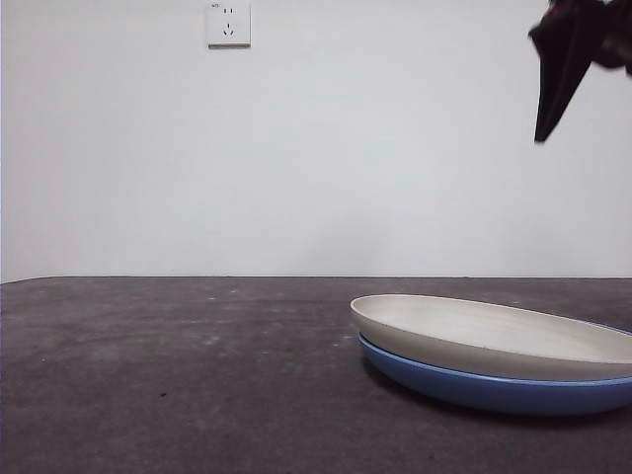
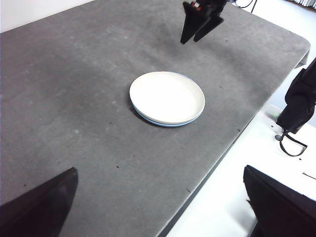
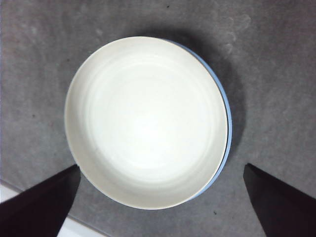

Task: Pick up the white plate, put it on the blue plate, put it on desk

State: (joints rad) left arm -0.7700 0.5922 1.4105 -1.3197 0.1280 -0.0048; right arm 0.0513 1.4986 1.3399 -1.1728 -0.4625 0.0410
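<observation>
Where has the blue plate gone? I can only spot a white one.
The blue plate sits on the desk right under the white plate, low on the front view's right; only its rim peeks out.

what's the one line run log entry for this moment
white plate stacked on blue plate | right pincer open, above plates | left pincer open, away

I have the right arm's black two-jawed pincer (image 1: 578, 69) hanging high in the air, pointed down at a tilt, jaws spread wide and holding nothing (its wrist view looks downward at a slant). The left arm's black pincer (image 2: 158, 207) waits well off to the side, jaws apart too.
</observation>
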